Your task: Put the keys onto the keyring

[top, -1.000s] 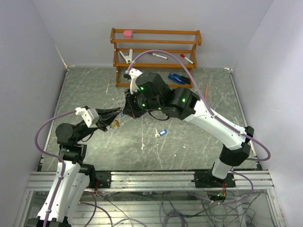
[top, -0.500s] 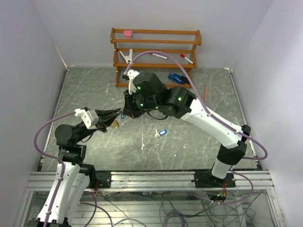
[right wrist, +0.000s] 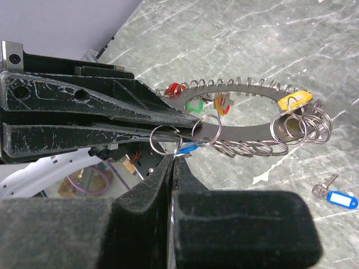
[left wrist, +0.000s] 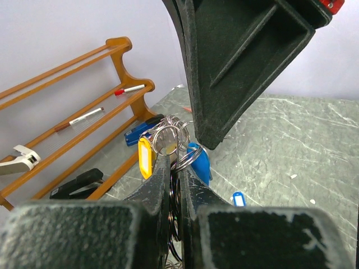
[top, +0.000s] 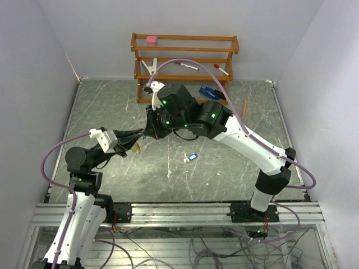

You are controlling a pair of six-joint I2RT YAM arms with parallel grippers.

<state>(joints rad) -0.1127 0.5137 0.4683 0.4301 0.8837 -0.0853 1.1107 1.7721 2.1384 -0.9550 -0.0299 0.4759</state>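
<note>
Above the table (top: 101,106), left of centre and midway between near and far edges, the left gripper (left wrist: 175,174) pinches the keyring (right wrist: 241,133) aloft. The right gripper (right wrist: 173,162), fingers pressed together, nips a blue key (right wrist: 188,148) tag by its ring. A loose key (top: 192,157) lies near centre.

Robot lab: walled bench (top: 101,106), exposed cabling (top: 207,246)

Both arms reach inward above the counter, the left claw (top: 137,137) and right claw (top: 149,131) nearly tip to tip, each pinched tight.
</note>
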